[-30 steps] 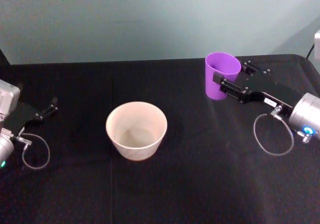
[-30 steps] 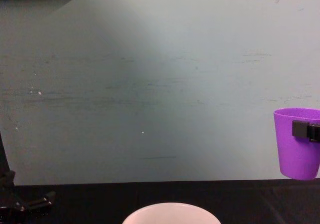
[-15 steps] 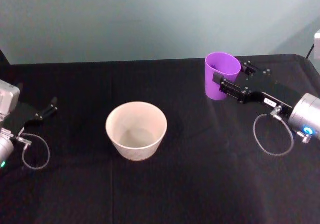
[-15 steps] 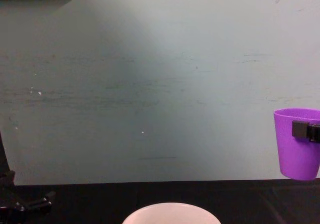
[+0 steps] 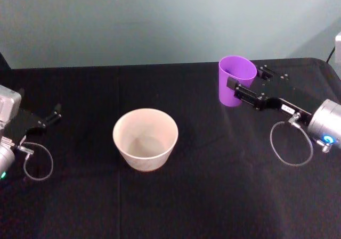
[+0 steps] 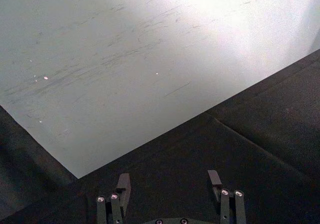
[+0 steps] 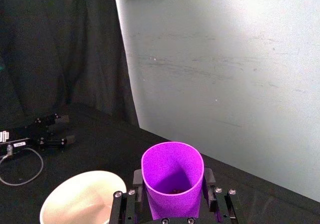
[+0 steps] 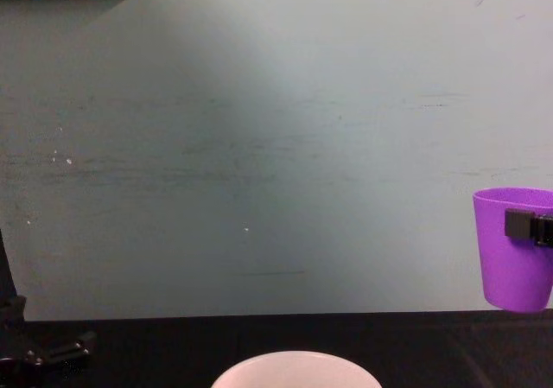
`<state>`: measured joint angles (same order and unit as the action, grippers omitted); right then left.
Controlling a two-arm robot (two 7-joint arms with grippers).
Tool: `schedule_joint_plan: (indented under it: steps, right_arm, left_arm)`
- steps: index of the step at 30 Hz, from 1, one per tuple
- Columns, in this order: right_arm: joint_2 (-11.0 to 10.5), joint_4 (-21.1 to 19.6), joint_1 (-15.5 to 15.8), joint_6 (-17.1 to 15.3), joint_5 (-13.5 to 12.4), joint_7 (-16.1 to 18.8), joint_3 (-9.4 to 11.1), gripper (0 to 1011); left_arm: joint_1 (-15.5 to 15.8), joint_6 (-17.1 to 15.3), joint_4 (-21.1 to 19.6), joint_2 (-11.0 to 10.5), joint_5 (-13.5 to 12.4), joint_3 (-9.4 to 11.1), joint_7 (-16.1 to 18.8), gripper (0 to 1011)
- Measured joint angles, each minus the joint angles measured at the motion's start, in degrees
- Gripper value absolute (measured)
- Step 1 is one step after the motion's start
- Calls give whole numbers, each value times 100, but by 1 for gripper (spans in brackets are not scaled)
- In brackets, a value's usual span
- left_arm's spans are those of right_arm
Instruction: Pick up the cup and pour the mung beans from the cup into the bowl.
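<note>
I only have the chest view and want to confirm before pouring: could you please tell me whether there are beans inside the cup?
Observer: Yes, the right wrist view shows a few small grains, the mung beans, at the bottom of the cup.
Operator: Thank you. Does the right gripper hold it on both sides?
Observer: Yes, the right gripper has one finger pressed against each side of the cup.
Operator: And is the bowl empty?
Observer: The head view shows the bowl empty inside; the left gripper rests open at the table's left edge.
</note>
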<state>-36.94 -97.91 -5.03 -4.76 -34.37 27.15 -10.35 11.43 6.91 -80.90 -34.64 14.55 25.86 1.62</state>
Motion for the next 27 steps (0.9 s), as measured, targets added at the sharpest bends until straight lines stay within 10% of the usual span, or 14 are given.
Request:
schedule_joint_plan:
  steps: [27]
  right_arm:
    - [0,0,0,0,0,0,0,706]
  left_arm:
    - [0,0,0,0,0,0,0,1000]
